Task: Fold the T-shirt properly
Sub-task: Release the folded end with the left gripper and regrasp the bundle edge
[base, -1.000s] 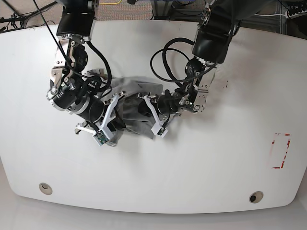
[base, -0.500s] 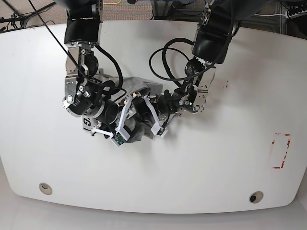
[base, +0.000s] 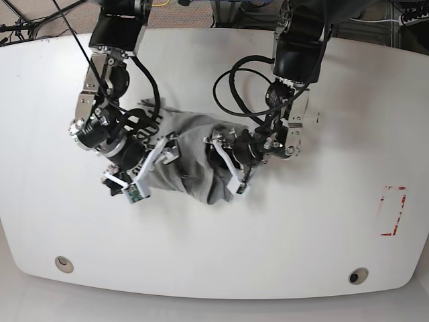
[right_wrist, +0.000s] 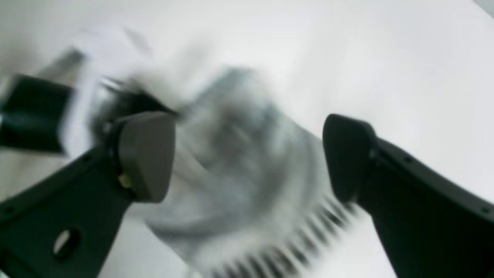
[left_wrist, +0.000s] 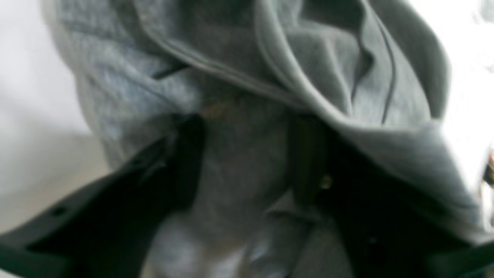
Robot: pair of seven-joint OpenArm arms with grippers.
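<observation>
**A:** How far along does the folding look?

**B:** Early, I'd judge. The T-shirt [base: 191,157] sits bunched in a rumpled grey heap near the centre of the table [base: 322,228], slightly left of the middle in the base view. No flat panels, no squared edges, no sleeves laid out. Some black lettering shows at the upper left of the heap, partly hidden by the arm.

**A:** What are the grippers doing?

**B:** The left gripper [base: 226,164], at the right side of the heap in the base view, is buried in the cloth. Its wrist camera shows grey fabric with a ribbed hem draped over and between its dark fingers [left_wrist: 185,162], which stand fairly near each other with cloth filling the gap. It looks like a pinch on the fabric, but the picture is blurred and I cannot tell if the jaws truly close on it.

**A:** And the other?

**B:** The right gripper [right_wrist: 247,154] has its jaws spread wide; its wrist view shows both pads well apart, with a smeared patch of grey cloth beyond them and nothing clamped. In the base view it sits at the heap's lower left edge.

**A:** So what remains?

**B:** Nearly everything, by my reading: spreading the shirt flat, then making every fold.
</observation>
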